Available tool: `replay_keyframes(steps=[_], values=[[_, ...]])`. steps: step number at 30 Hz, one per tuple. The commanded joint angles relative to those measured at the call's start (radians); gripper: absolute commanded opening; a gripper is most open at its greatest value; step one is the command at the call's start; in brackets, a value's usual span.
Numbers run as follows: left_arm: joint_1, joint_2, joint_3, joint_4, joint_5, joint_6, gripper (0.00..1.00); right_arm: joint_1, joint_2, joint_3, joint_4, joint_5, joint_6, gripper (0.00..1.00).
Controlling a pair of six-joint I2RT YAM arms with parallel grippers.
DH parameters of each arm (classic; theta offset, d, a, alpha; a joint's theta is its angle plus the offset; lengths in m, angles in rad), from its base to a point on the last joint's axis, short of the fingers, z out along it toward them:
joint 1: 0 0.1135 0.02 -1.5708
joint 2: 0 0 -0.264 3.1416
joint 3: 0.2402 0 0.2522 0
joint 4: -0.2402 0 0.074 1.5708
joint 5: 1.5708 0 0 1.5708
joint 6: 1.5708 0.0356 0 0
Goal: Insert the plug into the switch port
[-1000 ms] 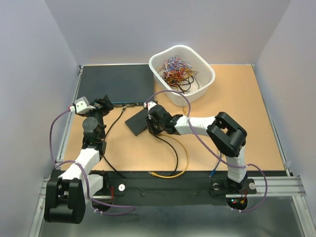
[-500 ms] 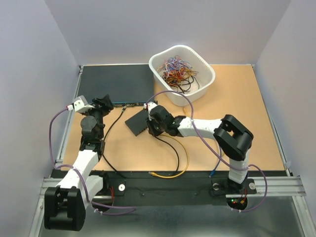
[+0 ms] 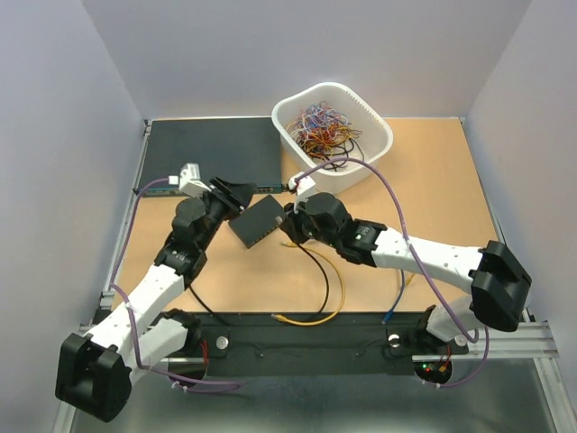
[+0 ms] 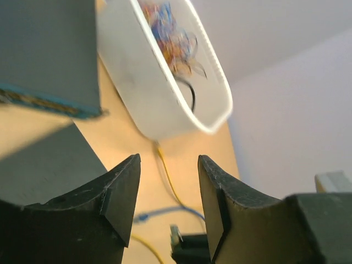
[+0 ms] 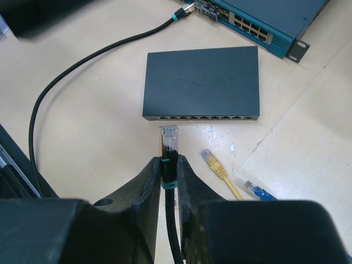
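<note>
**Desk:** What did the right arm have in hand?

**Captioner:** The right gripper [image 5: 169, 161] was clamped on the black boot of the clear-tipped plastic cable plug [image 5: 169, 136], with the black cord trailing back between its fingers. The plug pointed at the small flat black rectangular box [image 5: 201, 80] on the tan tabletop [image 5: 82, 126] and was held well above it. It seemed lined up with a switch port [image 5: 160, 117] near the left end, though the sockets were too small to say which.

**Desk:** And the left?

**Captioner:** The left gripper [image 4: 168, 165] stood partly open with nothing between its jaws. From above it was at the box's corner nearest the wide dark grey unit with the teal front strip [image 5: 264, 25]. Whether it touched the box could not be told.

**Desk:** How would the plug handle?

**Captioner:** It was likely light and rigid, with a brittle latch tab and a limp cord. The boot just behind the tip looked the right place to hold it. The box appeared light enough to slide when pushed, so it probably needed bracing.
</note>
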Motion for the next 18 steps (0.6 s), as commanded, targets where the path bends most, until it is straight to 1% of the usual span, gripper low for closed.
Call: replay_keyframes(steps=[1, 3, 7, 10, 13, 18], values=[[-0.110, -0.019, -0.041, -0.016, 0.031, -0.119, 0.56, 0.066, -0.043, -0.015, 0.062, 0.131, -0.039, 0.00], [-0.155, -0.007, -0.037, -0.013, 0.031, -0.132, 0.56, 0.094, -0.049, -0.022, 0.068, 0.177, -0.048, 0.00], [-0.209, 0.015, -0.029, -0.013, 0.036, -0.147, 0.56, 0.125, -0.051, -0.022, 0.070, 0.227, -0.054, 0.00], [-0.230, 0.012, -0.036, -0.012, 0.034, -0.161, 0.56, 0.131, -0.052, -0.019, 0.070, 0.250, -0.053, 0.00], [-0.253, 0.001, -0.043, -0.021, 0.033, -0.159, 0.53, 0.135, -0.063, -0.019, 0.070, 0.288, -0.047, 0.00], [-0.269, -0.019, -0.059, -0.049, 0.019, -0.159, 0.50, 0.137, -0.089, -0.025, 0.082, 0.308, -0.047, 0.01]])
